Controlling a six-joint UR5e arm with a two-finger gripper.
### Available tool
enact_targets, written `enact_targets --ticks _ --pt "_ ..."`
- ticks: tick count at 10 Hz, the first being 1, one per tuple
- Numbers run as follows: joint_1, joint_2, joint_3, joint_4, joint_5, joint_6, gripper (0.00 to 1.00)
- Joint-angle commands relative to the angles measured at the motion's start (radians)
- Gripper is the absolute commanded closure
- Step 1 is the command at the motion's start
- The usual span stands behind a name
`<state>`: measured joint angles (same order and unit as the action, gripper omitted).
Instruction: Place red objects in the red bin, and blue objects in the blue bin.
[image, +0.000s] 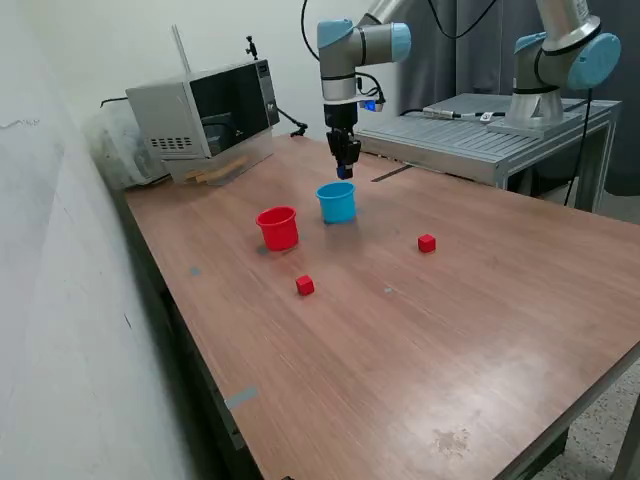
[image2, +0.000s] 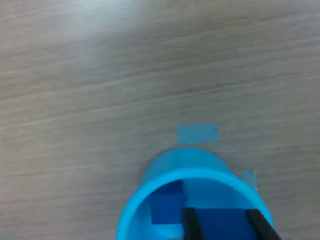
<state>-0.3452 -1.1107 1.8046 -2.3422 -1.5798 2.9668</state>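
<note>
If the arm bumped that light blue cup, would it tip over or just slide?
Probably it slides first. The blue cup is short and wide, standing upright on the smooth wooden table. It looks like thin plastic, so likely light and easily shoved. A dark blue cube seen inside through the wrist view adds a little weight low down, which should steady it somewhat.

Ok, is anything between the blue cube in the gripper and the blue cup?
Nothing visible. The gripper hangs right over the open mouth of the blue cup, with the held blue cube between its fingers. A second blue cube already lies inside, off to one side, leaving room.
</note>
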Motion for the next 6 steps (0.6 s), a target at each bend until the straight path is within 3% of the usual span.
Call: enact_targets --ticks 1,5,6 --pt "-0.002 0.038 -0.008 -0.032 0.007 -0.002 1.0" --pt "-0.009 0.043 -0.022 -0.057 0.007 -0.002 1.0" --pt "-0.015 0.043 -0.022 -0.057 0.007 -0.002 0.0"
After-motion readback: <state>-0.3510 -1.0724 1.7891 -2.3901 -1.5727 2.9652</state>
